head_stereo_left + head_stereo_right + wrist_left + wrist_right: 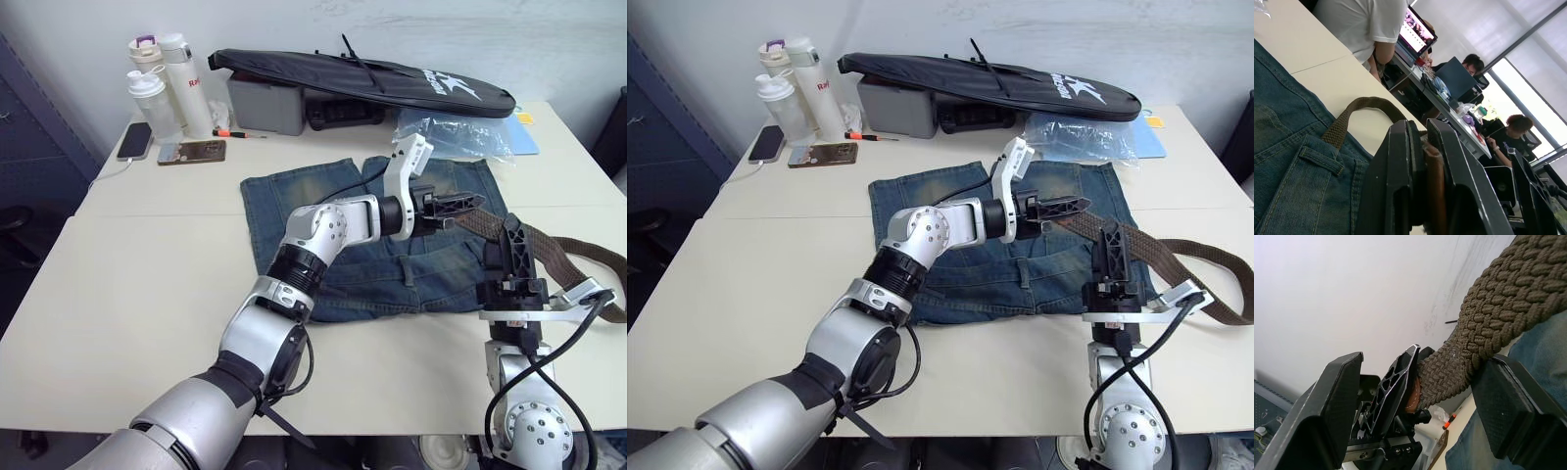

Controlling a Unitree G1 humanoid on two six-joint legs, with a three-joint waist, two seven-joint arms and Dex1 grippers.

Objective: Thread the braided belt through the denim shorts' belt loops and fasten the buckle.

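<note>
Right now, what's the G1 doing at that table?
It is threading the braided belt into the denim shorts laid flat on the table. The left gripper is shut on the belt's tan tip over the waistband, next to a belt loop. The right gripper stands with its jaws open around the strap further along, not clamped. The rest of the belt trails off toward the robot's right.

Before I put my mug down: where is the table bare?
Bare: the wide near-left table, left of the denim shorts. Crowded: the back edge with bottles, phones and black bag; the right, where both pincers work the braided belt.
</note>
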